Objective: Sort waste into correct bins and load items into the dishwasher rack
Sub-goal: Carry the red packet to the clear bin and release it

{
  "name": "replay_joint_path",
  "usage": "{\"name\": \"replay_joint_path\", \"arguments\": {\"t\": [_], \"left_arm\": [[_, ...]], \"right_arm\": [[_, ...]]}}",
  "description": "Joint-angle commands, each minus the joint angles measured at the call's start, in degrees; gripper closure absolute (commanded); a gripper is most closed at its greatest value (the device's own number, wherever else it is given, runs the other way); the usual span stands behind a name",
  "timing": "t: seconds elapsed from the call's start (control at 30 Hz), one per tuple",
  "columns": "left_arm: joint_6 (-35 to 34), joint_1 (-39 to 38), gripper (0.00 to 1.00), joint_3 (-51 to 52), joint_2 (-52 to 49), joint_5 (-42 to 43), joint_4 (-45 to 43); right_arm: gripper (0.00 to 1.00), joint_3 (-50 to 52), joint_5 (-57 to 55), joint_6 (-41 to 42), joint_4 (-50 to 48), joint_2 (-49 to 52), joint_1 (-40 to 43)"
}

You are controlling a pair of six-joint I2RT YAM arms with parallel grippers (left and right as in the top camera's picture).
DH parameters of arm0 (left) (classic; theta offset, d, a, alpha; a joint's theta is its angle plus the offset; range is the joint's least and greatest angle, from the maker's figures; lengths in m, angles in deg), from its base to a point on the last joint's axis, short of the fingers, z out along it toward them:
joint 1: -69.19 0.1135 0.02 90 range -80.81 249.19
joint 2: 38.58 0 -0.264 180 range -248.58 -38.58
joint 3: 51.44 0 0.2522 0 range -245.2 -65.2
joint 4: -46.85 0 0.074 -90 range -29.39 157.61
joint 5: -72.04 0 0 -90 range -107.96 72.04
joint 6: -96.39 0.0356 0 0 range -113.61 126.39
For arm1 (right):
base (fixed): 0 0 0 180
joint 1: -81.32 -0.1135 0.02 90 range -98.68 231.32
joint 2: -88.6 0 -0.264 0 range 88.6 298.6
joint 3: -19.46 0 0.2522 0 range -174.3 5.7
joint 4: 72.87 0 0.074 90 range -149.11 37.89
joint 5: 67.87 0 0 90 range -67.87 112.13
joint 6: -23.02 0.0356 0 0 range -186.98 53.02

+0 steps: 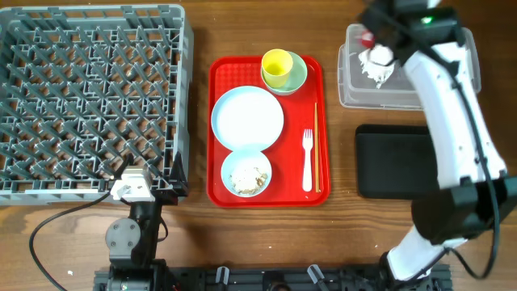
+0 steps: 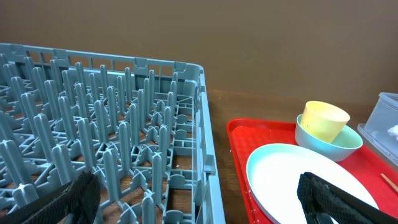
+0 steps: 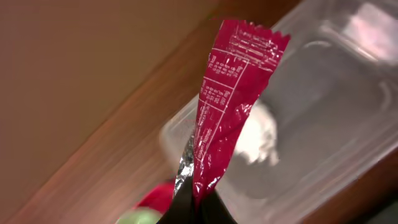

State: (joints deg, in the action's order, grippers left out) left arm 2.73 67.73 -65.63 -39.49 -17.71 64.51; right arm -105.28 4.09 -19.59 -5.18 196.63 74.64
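- Right wrist view: the right gripper [image 3: 196, 210], at the bottom of the frame, is pinched tight on the red wrapper [image 3: 233, 106].
- The wrapper is shiny and crinkly, with tiny white print, a zigzag top edge and a silver inside.
- It hangs above the clear tub [image 3: 348, 124] and is not dropped in yet.
- The tub is see-through plastic with round corners. A white lump shows in it, but I cannot tell what it is.
- In the overhead view, the flat black tray [image 1: 393, 162] lies just below the tub, on the right side.
- The left gripper [image 2: 198, 183] is wide open and holds nothing. It sits low by the rack's edge.
- The grey rack [image 1: 89, 97] fills the upper left. It is hard plastic with rows of pegs, and no dishes are in it.
- The red tray [image 1: 216, 182] in the middle holds all the dishes.
- The yellow cup [image 1: 277, 69] sits in the green bowl [image 1: 299, 77], next to the round white plate [image 1: 247, 117].
- The blue bowl [image 1: 246, 172] has the rice scraps [image 1: 248, 178] in it.
- The white fork [image 1: 307, 158] and the thin chopsticks [image 1: 317, 145] lie side by side.
- I think the job has only just begun: the wrapper comes first, then the scraps, then all the dishes.
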Motion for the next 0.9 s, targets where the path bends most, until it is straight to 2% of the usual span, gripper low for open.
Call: {"name": "replay_joint_path", "arguments": {"t": [0.0, 0.03, 0.07, 0.2, 0.27, 0.33, 0.37, 0.4, 0.47, 0.6, 0.73, 0.87], "left_arm": [[0.9, -0.3, 0.0, 0.1, 0.2, -0.5, 0.3], [0.9, -0.3, 0.0, 0.1, 0.2, -0.5, 0.3], [0.9, -0.3, 0.0, 0.1, 0.2, -0.5, 0.3], [0.9, -0.3, 0.0, 0.1, 0.2, -0.5, 0.3], [0.9, -0.3, 0.0, 0.1, 0.2, -0.5, 0.3], [0.9, -0.3, 0.0, 0.1, 0.2, -0.5, 0.3], [0.9, -0.3, 0.0, 0.1, 0.2, -0.5, 0.3], [0.9, -0.3, 0.0, 0.1, 0.2, -0.5, 0.3], [0.9, -0.3, 0.0, 0.1, 0.2, -0.5, 0.3], [0.9, -0.3, 0.0, 0.1, 0.2, -0.5, 0.3], [0.9, -0.3, 0.0, 0.1, 0.2, -0.5, 0.3], [0.9, -0.3, 0.0, 0.1, 0.2, -0.5, 0.3]], "right_arm": [[0.63, 1.0, 5.0, -1.8, -2.8, 6.4, 5.2], [0.34, 1.0, 8.5, -5.1, -4.4, 7.8, 6.6], [0.0, 1.0, 11.1, -7.4, -5.3, 8.4, 7.3], [0.0, 0.2, 17.6, -9.0, -2.6, 7.5, 9.6], [0.0, -0.5, 24.5, -13.8, -1.6, 4.8, 9.8], [0.0, -0.5, 36.3, -20.7, -0.4, 0.7, 9.2], [0.0, -0.5, 45.8, -26.2, 1.0, -2.5, 7.3], [0.0, -0.5, 47.8, -28.1, 2.6, -3.9, 5.4], [0.0, -0.5, 47.3, -30.1, 6.1, -5.5, 1.4], [0.0, 1.6, 40.1, -31.0, 14.9, -4.9, -11.6], [0.0, 6.7, 35.4, -30.3, 18.3, -3.4, -23.4], [0.02, 9.6, 24.5, -20.2, 19.5, -3.2, -31.6]]}}
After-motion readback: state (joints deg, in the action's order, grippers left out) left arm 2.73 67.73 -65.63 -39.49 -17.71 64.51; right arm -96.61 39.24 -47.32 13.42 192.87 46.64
